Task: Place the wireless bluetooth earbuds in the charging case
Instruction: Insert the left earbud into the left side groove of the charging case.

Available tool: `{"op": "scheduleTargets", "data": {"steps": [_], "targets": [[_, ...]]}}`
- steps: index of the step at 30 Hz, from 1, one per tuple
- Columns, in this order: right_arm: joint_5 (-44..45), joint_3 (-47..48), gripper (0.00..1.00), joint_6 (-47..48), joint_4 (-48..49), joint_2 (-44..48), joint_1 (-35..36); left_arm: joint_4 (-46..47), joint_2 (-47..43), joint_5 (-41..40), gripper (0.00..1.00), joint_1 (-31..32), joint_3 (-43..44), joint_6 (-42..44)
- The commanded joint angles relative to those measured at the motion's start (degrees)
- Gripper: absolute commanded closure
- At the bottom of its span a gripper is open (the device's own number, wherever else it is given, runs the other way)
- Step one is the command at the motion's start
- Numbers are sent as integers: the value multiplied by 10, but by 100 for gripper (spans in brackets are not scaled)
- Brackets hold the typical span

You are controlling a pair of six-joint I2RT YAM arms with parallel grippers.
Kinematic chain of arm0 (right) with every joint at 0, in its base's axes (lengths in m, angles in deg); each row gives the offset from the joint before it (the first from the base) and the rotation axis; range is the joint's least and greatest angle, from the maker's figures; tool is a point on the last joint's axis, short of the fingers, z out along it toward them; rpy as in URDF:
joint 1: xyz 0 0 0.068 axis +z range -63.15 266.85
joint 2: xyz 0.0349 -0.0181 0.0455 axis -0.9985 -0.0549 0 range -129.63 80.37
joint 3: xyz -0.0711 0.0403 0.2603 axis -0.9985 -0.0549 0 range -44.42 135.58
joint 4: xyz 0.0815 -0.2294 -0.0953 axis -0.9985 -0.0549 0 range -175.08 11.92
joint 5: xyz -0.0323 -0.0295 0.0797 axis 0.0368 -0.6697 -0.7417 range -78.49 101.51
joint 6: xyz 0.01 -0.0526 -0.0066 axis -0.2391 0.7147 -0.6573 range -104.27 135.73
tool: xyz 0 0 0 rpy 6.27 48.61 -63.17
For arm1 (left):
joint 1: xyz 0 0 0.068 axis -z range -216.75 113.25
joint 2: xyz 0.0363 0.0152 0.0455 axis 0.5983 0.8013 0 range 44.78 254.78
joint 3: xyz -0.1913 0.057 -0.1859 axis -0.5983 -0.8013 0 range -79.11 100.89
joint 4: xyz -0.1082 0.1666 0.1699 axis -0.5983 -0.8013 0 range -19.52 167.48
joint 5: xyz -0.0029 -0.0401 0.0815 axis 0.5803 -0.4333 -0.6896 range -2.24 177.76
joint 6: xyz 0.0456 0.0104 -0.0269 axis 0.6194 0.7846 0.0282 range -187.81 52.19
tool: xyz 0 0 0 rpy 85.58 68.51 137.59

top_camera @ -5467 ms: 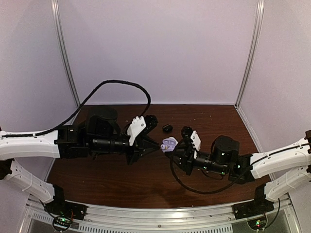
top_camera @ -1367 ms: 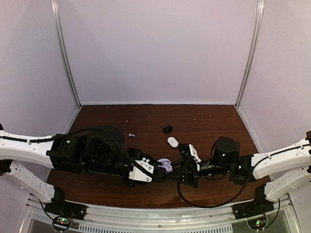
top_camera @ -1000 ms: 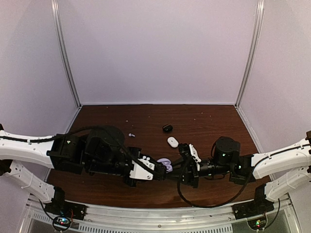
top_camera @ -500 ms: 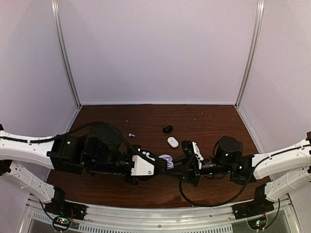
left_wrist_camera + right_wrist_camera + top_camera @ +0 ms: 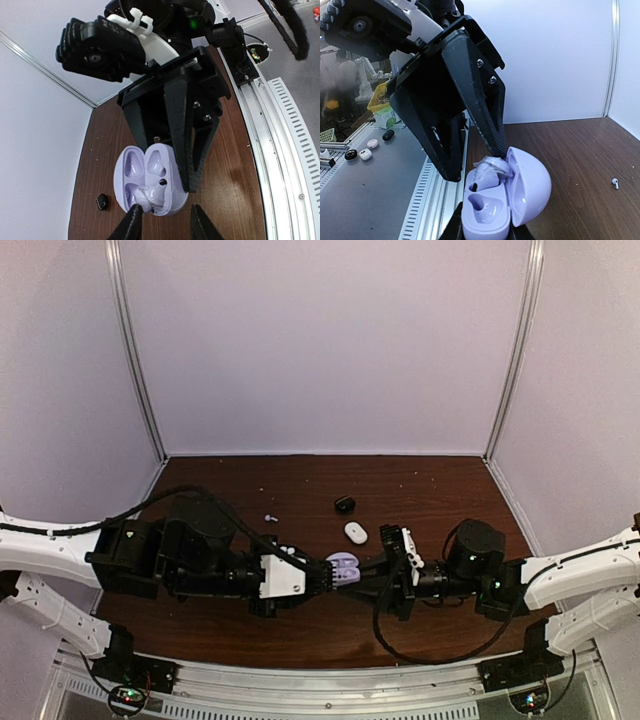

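The open lavender charging case (image 5: 343,567) is held between my two grippers above the table's near middle. My right gripper (image 5: 487,227) is shut on the case's base (image 5: 487,215), with the lid standing open to the back. A pale lavender earbud (image 5: 492,167) sits tilted in the far slot, and the near slot is bare. My left gripper (image 5: 165,226) is open, and one of its fingertips (image 5: 131,224) touches the earbud (image 5: 150,197). In the top view the left gripper (image 5: 322,575) and the right gripper (image 5: 366,575) face each other.
A small white oval piece (image 5: 355,532) and a small black oval piece (image 5: 345,504) lie behind the case. A tiny white stemmed earbud (image 5: 270,517) lies further left and also shows in the right wrist view (image 5: 615,183). The metal rail (image 5: 330,695) runs along the near edge.
Over the last second both grippers shifted slightly away from the near edge, with the case between them. Five seconds ago the case was held further back, hiding the white oval piece.
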Motion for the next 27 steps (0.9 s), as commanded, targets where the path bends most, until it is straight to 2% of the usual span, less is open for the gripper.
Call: {"op": "scheduleTargets", "data": {"steps": [1, 20, 27], "targets": [[1, 1, 100, 3, 16, 11, -2, 27, 4, -15, 66, 2, -4, -8], [4, 16, 100, 6, 4, -9, 1, 19, 29, -29, 66, 2, 19, 2], [15, 13, 100, 9, 2, 0, 2, 0, 32, -24, 76, 2, 17, 1]]}}
